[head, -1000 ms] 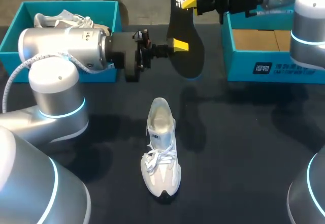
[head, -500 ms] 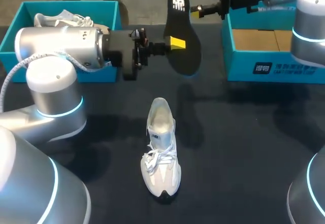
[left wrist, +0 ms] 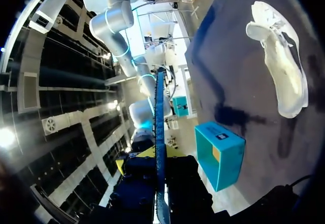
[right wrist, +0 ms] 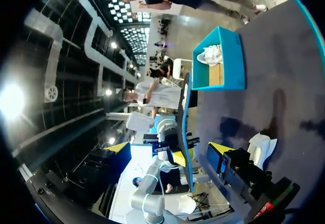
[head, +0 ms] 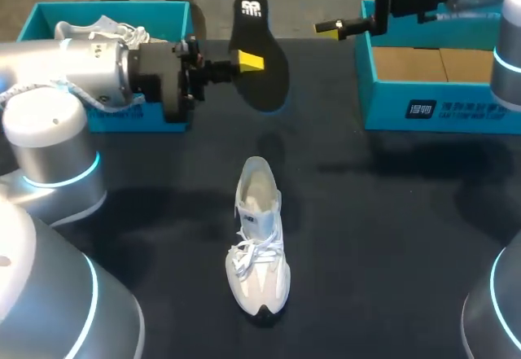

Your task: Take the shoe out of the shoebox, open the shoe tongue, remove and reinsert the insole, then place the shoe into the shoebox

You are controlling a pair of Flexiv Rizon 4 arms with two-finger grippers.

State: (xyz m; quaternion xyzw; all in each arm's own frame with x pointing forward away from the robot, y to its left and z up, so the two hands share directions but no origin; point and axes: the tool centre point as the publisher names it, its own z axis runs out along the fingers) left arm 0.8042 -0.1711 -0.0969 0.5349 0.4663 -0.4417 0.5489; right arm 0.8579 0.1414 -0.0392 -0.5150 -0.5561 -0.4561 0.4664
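The left fingers [head: 251,62] clamp the black insole [head: 264,90], held upright over the far desk [head: 391,212], apparently ready for reinsertion. The right fingers [head: 338,27] hang spread and empty, far right. The white shoe [head: 259,241] lies mid-desk, heel farthest, clear of the open shoebox [head: 423,111] at far right.

Black table [head: 391,237], white shoe [head: 259,241] at centre, left shoebox [head: 106,6], right shoebox [head: 488,115]
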